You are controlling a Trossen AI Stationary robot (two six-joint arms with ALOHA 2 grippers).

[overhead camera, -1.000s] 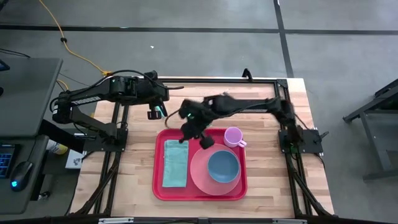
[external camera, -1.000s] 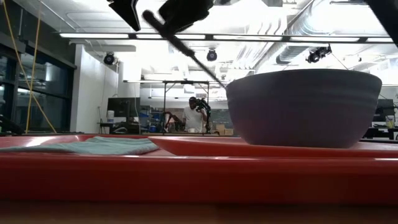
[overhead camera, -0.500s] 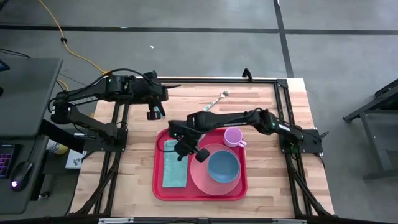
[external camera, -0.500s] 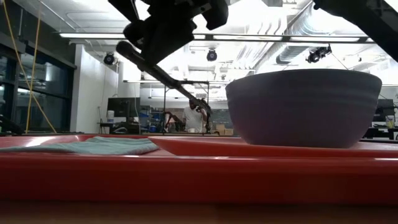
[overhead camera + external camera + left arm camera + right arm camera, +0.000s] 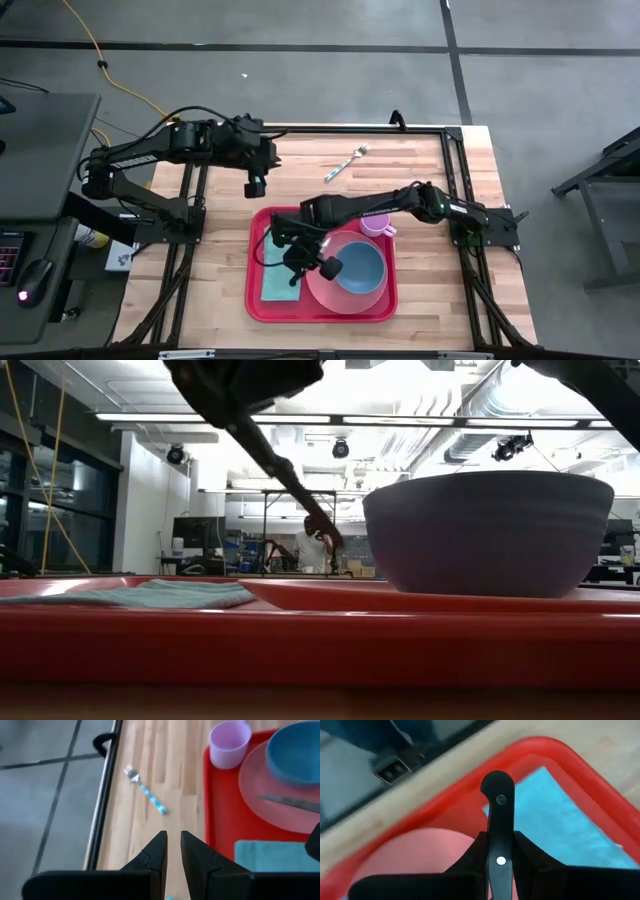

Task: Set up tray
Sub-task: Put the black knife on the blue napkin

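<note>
The red tray [image 5: 253,285] lies mid-table. On it are a teal napkin [image 5: 280,285] on the left and a pink plate [image 5: 320,290] carrying a blue bowl [image 5: 360,268]; a lilac cup [image 5: 375,220] stands at the tray's far right corner. My right gripper [image 5: 300,255] hovers over the napkin's right edge, shut on a black-handled knife [image 5: 496,785]. The knife slants downward in the low view [image 5: 285,470]. My left gripper [image 5: 254,187] hangs over bare wood beyond the tray's far left corner, its fingers a narrow gap apart [image 5: 174,837]. My right gripper pinches the knife's black handle [image 5: 498,820] between its two fingers [image 5: 479,845], near the riveted middle. The rounded free end [image 5: 496,785] sticks out ahead of the fingers. The fingers lie along the handle and slant down from above. The knife is lifted clear of the tray.
A fork with a teal handle [image 5: 346,163] lies on the wood beyond the tray [image 5: 146,794]. A grey blade [image 5: 285,802] shows above the plate in the left wrist view. The table's black frame rails run along its far and side edges.
My right gripper has carried the knife from the tray's far edge toward the near edge and a little left. It now stands over the seam between napkin and plate. The knife slants more steeply in the low view. My left gripper has drifted slightly toward the table's right.
</note>
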